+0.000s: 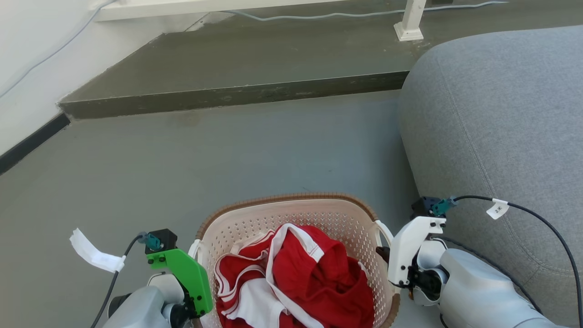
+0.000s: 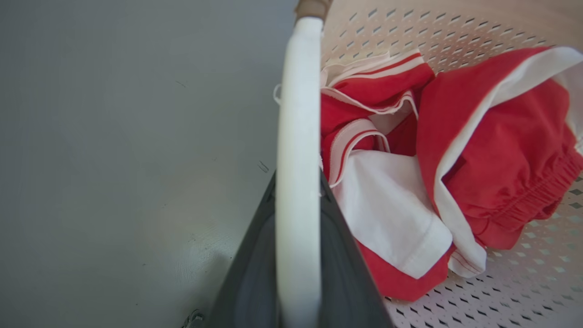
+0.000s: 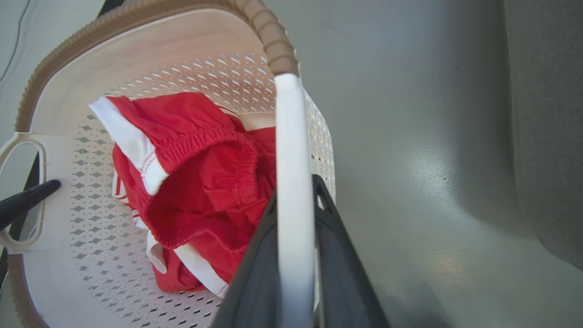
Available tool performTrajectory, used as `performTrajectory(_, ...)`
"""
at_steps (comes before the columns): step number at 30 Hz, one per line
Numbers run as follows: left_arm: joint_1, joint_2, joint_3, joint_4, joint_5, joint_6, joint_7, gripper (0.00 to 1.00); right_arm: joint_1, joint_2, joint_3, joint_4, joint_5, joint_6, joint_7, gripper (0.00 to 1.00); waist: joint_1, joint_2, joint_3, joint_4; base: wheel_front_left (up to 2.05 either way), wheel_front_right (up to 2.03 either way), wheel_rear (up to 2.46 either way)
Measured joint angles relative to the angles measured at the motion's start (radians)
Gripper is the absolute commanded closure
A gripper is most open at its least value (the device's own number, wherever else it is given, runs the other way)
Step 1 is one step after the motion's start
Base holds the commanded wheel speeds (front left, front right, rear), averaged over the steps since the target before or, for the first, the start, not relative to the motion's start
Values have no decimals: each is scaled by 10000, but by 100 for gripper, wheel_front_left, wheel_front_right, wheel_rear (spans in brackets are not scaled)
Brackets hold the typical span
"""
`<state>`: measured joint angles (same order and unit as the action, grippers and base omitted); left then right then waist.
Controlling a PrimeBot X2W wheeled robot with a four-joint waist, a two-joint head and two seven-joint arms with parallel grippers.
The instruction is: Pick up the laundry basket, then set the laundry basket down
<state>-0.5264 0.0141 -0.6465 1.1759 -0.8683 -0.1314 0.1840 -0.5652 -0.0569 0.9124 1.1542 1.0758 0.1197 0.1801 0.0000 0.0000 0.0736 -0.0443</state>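
Gripped on both sides: clamped on the white left handle (image 2: 298,114) with the left gripper (image 2: 298,182), one dark finger either side of the bar; clamped likewise on the right handle (image 3: 291,136) with the right gripper (image 3: 296,187). Holding the laundry basket (image 1: 291,199) between the two arms, close in front of the robot, roughly level, loaded with red and white clothes (image 1: 314,273). Cannot tell for sure whether off the floor (image 1: 227,150) or resting on it; probably lifted, judging by the height of the rim between the wrists. Done with the grasp; likely midway through the pick-up; yet to set down.

Hemmed in on the right by a grey sofa (image 1: 501,114), just beside the right wrist. Bounded ahead by a dark raised step (image 1: 227,95), well apart from the basket, and on the left by a white wall (image 1: 27,68) with black skirting. Plenty of bare floor ahead and to the left for placing; best kept away from the sofa side and short of the step edge.
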Motion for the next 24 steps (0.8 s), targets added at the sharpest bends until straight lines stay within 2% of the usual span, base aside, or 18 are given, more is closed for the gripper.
performTrajectory(13,-105,17,-52,0,-86,0,-15,100,-116,-25,125,-67,79,-69,-33,100,0,0,317,-6,0,0,0)
performTrajectory(24,-1136,40,-46,-8,-40,10,-581,100,-1122,-69,151,-161,35,-69,-581,100,0,0,1250,9,0,0,0)
